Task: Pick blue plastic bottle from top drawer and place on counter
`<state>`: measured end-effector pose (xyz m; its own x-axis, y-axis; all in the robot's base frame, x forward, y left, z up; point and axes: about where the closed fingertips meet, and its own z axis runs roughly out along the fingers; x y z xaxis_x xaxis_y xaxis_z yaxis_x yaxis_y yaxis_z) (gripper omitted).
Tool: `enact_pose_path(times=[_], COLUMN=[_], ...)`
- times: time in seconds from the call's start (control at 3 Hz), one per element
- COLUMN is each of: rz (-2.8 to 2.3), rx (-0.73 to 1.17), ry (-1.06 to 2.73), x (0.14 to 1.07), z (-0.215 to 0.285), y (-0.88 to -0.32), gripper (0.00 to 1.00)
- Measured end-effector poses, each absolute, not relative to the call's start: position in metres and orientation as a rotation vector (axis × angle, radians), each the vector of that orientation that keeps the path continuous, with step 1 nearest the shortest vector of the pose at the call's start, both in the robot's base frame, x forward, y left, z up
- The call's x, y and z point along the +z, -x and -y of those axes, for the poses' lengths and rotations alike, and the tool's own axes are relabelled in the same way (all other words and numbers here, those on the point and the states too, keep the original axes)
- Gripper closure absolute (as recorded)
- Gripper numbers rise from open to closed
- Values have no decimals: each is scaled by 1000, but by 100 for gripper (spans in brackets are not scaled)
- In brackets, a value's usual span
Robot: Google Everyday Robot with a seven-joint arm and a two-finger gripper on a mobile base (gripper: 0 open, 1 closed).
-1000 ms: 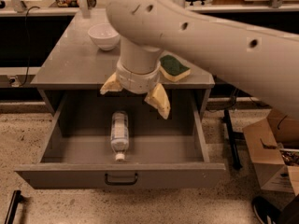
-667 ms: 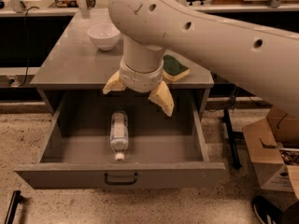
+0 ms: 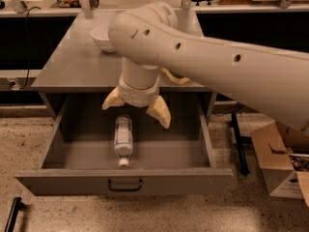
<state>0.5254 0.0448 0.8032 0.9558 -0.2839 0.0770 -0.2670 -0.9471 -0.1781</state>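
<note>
Gripper (image 3: 136, 113), fingers (image 3: 159, 112) spread, hovers seemingly above bottle (image 3: 123, 139) in top drawer (image 3: 72, 182).

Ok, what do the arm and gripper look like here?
The arm is a thick smooth cream tube with small dark holes, ending in a round wrist. The gripper, above the drawer, has two tan wedge-shaped fingers. No cables show.
</note>
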Motion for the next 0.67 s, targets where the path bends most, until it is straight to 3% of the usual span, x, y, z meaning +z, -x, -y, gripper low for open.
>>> enact_pose_path(times=[0.67], rz=[-417], rx=[-190], ry=[2901], x=[807], z=[-53], y=[-533], gripper=[0])
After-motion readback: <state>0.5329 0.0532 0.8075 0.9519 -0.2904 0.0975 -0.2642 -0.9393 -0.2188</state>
